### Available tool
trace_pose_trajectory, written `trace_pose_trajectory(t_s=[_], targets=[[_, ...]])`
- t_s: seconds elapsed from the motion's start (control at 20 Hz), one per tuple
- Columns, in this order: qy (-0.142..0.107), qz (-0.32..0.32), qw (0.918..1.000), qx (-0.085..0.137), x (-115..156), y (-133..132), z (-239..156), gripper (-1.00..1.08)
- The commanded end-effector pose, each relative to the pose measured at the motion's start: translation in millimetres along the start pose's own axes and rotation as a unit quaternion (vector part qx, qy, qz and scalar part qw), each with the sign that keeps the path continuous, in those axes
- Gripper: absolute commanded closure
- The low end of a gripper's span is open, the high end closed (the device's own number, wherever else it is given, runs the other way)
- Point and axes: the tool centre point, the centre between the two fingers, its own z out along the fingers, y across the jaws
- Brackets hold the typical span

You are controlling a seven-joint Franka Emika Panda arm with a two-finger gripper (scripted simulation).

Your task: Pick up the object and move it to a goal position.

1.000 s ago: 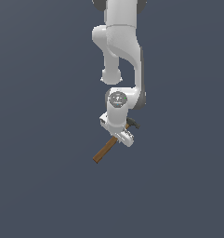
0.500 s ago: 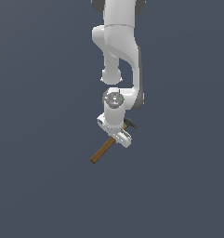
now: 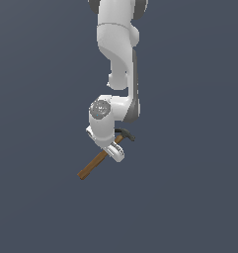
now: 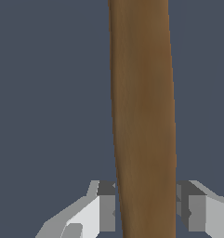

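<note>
The object is a small hammer (image 3: 98, 160) with a brown wooden handle and a dark metal head (image 3: 126, 134). In the exterior view it slants from lower left up to the right, partly behind the white arm's hand. My gripper (image 3: 112, 146) is shut on the handle close to the head. The wrist view shows the brown handle (image 4: 142, 116) filling the middle, with my two grey fingertips (image 4: 106, 207) pressed against its sides. The head is hidden in the wrist view.
A plain dark blue-grey surface (image 3: 189, 197) fills the background in both views. The white arm (image 3: 118, 44) reaches down from the exterior view's top. No goal marker shows.
The arm and the held hammer have shifted slightly toward the exterior view's left and a little lower. The grip on the handle is unchanged.
</note>
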Motion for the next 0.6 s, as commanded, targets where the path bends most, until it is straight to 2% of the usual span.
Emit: trace_pose_trajectory(t_s=[0.0,0.55], targets=[[0.001,0.0,1.0,0.001,24,9,-7,1.08],[0.001,0.0,1.0,0.0,119,44,-30,1.08]])
